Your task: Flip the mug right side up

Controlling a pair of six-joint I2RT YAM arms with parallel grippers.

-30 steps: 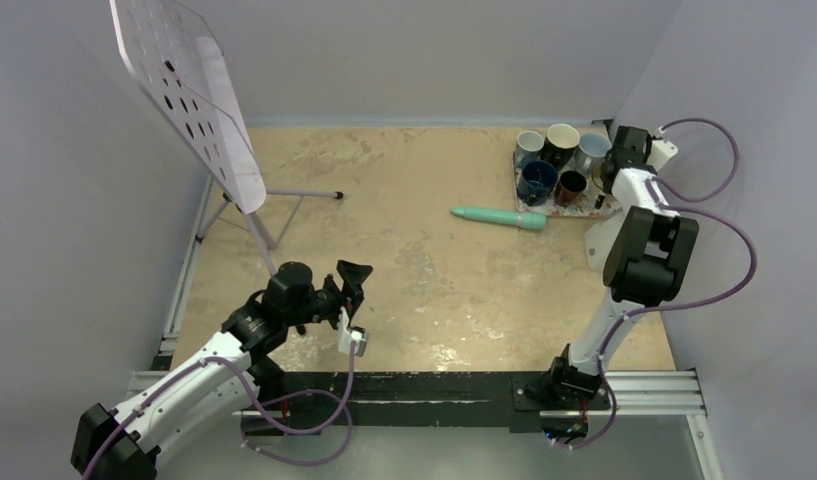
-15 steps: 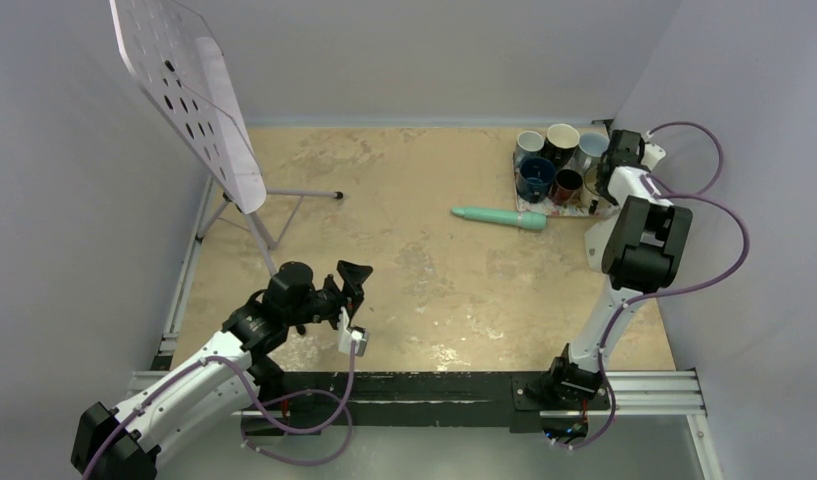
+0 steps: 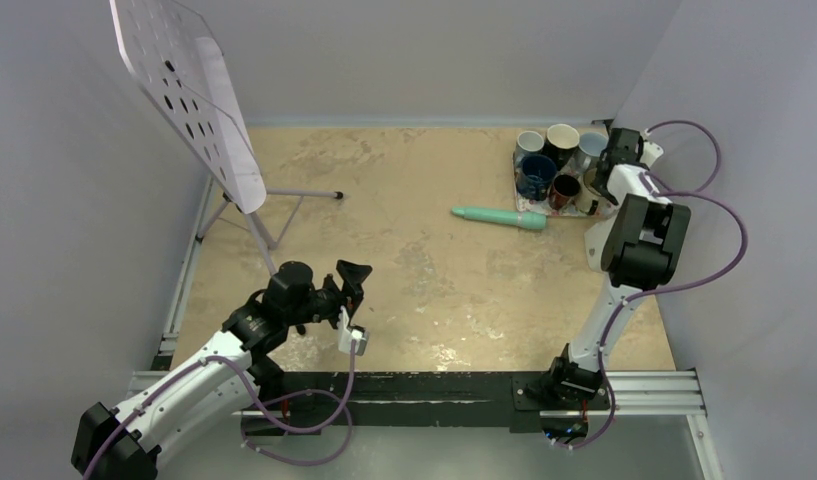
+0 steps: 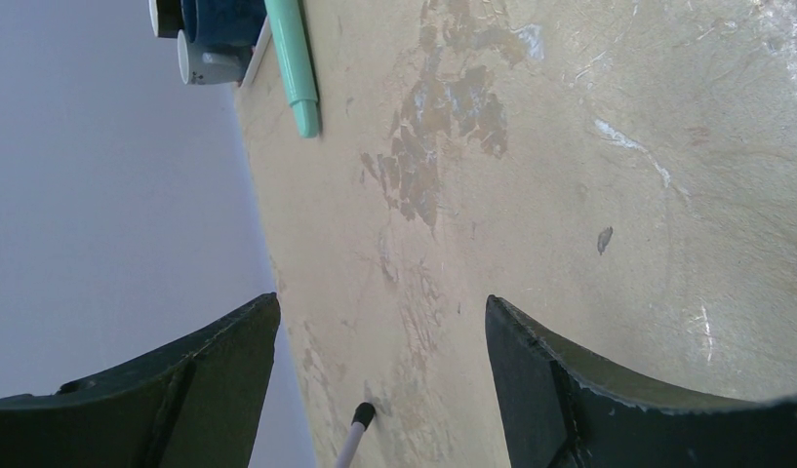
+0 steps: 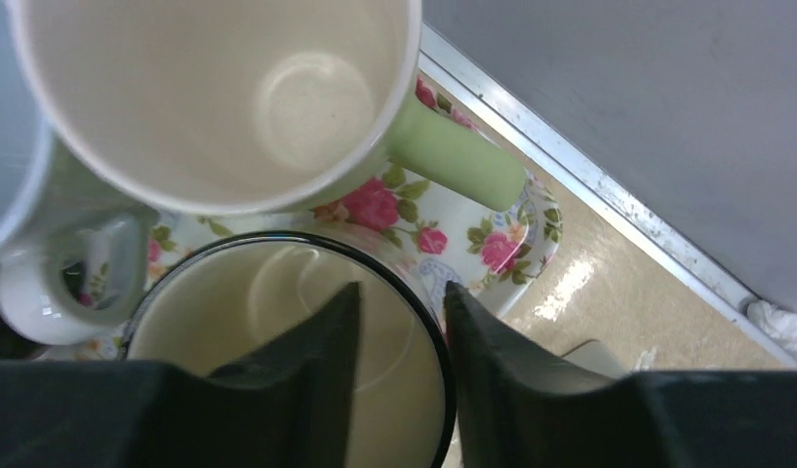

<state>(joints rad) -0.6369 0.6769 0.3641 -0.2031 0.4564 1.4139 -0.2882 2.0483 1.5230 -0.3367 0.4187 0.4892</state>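
My right hand sits astride the round rim of the glossy black-rimmed ceramic mug, fingers slightly apart; my left hand gapes, empty.

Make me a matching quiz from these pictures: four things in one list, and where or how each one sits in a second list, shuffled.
Things:
1. teal tube
2. black-rimmed mug
3. left gripper
4. white board

States:
A. open, above the bare table
B. upright on the flowered tray
C. tilted on a stand
D. lying on its side

Pairs: 1-D, 2-B, 3-A, 4-C
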